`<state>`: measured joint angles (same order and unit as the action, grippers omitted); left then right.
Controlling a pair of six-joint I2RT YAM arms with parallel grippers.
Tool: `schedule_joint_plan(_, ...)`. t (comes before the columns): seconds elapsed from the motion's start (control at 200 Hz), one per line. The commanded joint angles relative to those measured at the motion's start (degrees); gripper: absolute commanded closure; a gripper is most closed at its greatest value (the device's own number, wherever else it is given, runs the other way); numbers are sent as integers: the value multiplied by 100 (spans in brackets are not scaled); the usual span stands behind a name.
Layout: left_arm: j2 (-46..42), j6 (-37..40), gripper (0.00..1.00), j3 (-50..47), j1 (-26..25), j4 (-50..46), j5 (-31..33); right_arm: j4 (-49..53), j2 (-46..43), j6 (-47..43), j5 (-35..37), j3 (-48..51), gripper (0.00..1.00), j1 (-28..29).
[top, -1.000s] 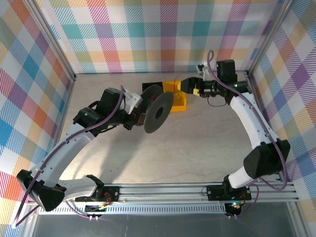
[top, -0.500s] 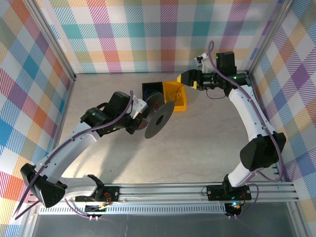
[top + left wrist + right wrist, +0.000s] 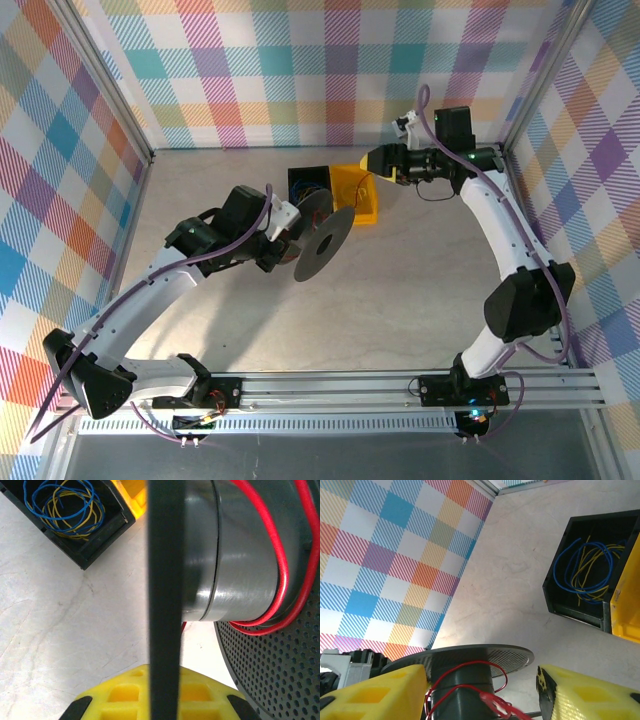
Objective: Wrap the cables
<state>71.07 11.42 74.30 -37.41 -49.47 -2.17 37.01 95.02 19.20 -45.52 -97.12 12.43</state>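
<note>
The thin red cable [image 3: 280,565] sits in 2 or 3 loose turns on the black perforated round spool [image 3: 332,233], which the left gripper [image 3: 288,228] pinches. The right gripper [image 3: 480,682] stands spread by the loose end; tidying that seems left.

The left tool [image 3: 288,225] is closed on the black round perforated spool [image 3: 322,243]; the right tool [image 3: 370,160] is held behind that spool, its fingers parted.
</note>
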Motion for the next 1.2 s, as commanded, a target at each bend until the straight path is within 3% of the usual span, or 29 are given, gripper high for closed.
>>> schedule_joint_plan(0.0, -41, 35, 100, 250, -115, 246, -29, 18, 72, 6, -75, -163, 43, -30)
schedule_joint_plan(0.17, 12, 41, 100, 302, -174, 219, 40, 25, 115, 31, -106, -202, 57, -30)
schedule_joint_plan(0.7, 4, 39, 100, 365, -185, 171, 264, 126, -8, -34, -98, -79, 64, -30)
schedule_joint_plan(0.76, 0, 38, 100, 381, -183, 162, 265, 107, -12, -14, -106, -70, 73, -30)
schedule_joint_plan(1.035, 23, 41, 100, 418, -186, 131, 296, 78, -43, 12, -148, -36, 84, -30)
schedule_joint_plan(1.16, 41, 36, 100, 418, -185, 140, 297, 102, -56, 2, -146, -61, 100, -30)
schedule_joint_plan(1.195, 47, 41, 100, 418, -181, 144, 307, 121, -69, -8, -129, -85, 100, -32)
